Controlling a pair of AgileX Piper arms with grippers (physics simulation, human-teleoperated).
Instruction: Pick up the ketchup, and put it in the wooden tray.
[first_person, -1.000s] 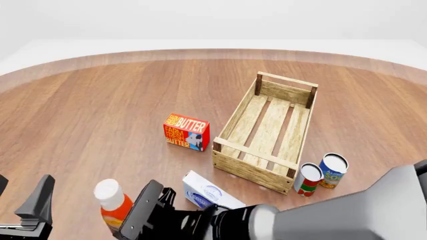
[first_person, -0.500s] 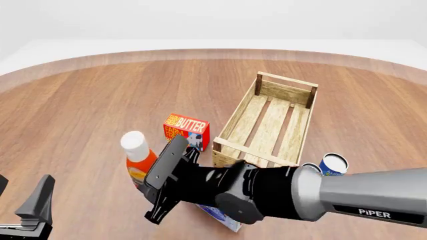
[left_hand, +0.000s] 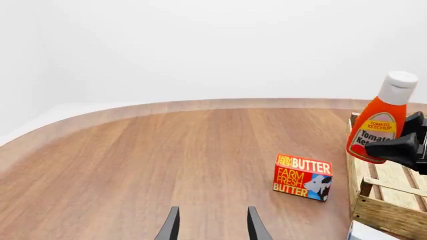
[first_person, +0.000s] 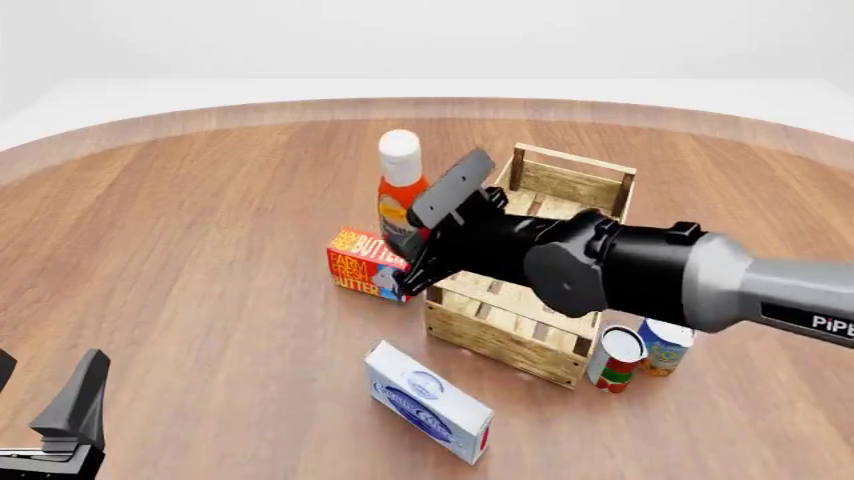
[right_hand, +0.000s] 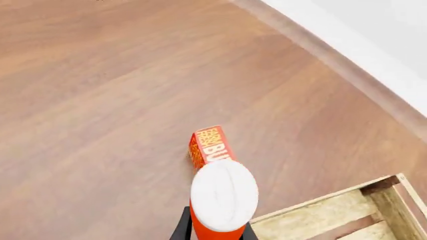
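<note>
The ketchup (first_person: 396, 192), a tall orange-red bottle with a white cap, is held upright in the air by my right gripper (first_person: 419, 230), which is shut on its lower body. It hangs above the butter box, just left of the wooden tray (first_person: 583, 283), over the tray's left rim. In the left wrist view the ketchup (left_hand: 379, 128) shows beside the tray (left_hand: 383, 216). In the right wrist view its cap (right_hand: 224, 194) fills the lower middle, with the tray's corner (right_hand: 333, 210) beyond. My left gripper (left_hand: 212, 227) is open and empty, low at the front left (first_person: 74, 420).
A red butter box (first_person: 371, 263) stands left of the tray. A white-and-blue carton (first_person: 427, 402) lies in front of the tray. A red-and-white can (first_person: 617, 358) and a blue can (first_person: 663, 345) stand at the tray's near right corner.
My right gripper has carried the ketchup up and away from the near left of the table to the tray's left side. The left arm has not moved.
</note>
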